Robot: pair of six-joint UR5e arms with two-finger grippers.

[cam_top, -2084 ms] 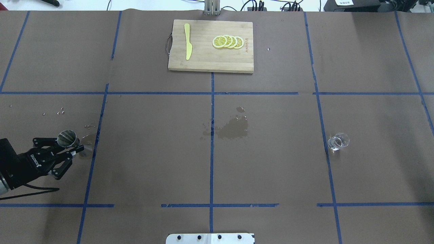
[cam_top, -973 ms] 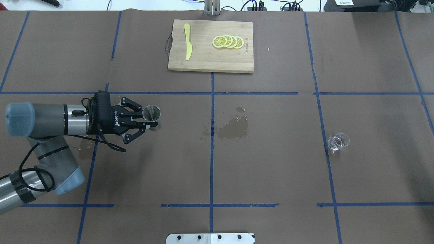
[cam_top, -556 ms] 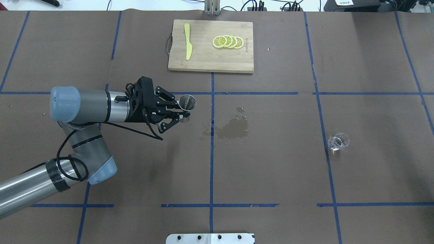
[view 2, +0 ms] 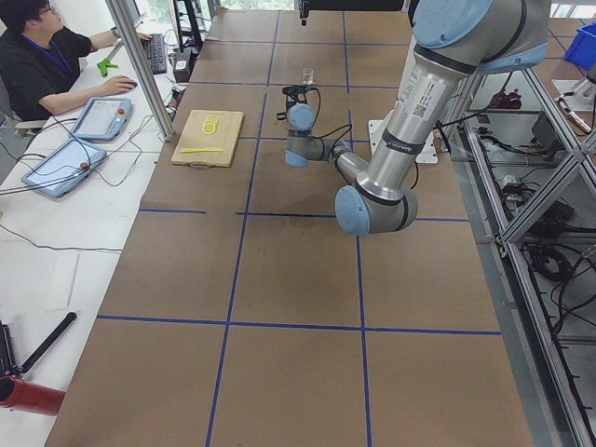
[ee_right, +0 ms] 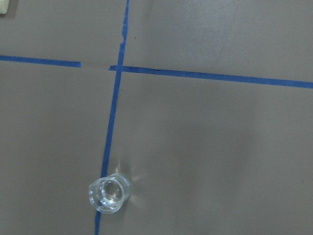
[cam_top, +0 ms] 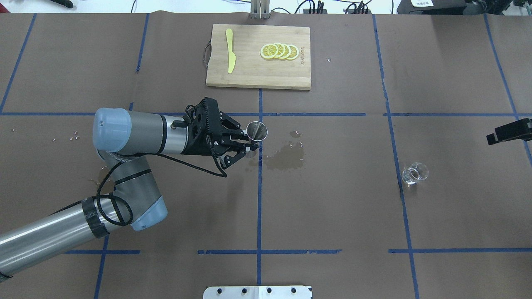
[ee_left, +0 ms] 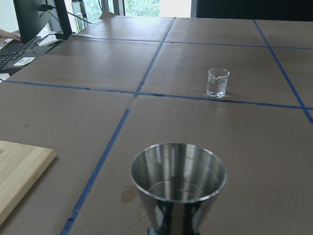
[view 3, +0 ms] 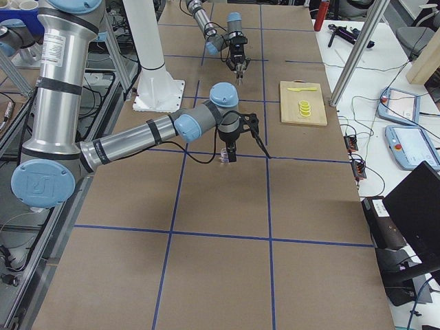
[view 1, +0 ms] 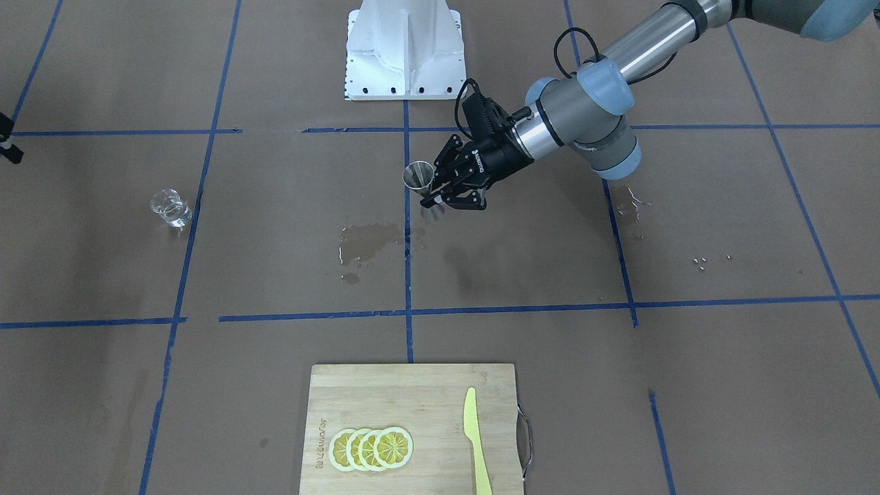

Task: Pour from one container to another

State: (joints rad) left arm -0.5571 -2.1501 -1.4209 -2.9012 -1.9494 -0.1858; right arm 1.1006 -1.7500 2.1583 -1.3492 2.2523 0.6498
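The steel jigger (cam_top: 257, 130) hangs upright a little above the table's middle, with my left gripper (cam_top: 250, 145) shut on its waist. In the left wrist view the jigger's (ee_left: 178, 185) open mouth faces up, filling the bottom. The same jigger (view 1: 417, 175) sits at the tip of the left gripper (view 1: 434, 195) in the front-facing view. The clear glass cup (cam_top: 414, 173) stands alone at the right by a blue tape line; it also shows as the cup (view 1: 170, 207), (ee_left: 217, 82), (ee_right: 110, 192). A black part of my right gripper (cam_top: 509, 131) pokes in at the right edge, its jaws hidden.
A wet stain (cam_top: 286, 157) darkens the paper just right of the jigger. A wooden cutting board (cam_top: 253, 77) at the far centre carries lemon slices (cam_top: 279, 51) and a yellow knife (cam_top: 230, 50). The robot's base plate (cam_top: 257, 292) sits at the near edge. An operator (view 2: 37, 65) sits beyond the table.
My left arm has carried the jigger from the far left to the table's middle, still shut on it. The right gripper's tip has come in at the right edge. The cup has not moved.
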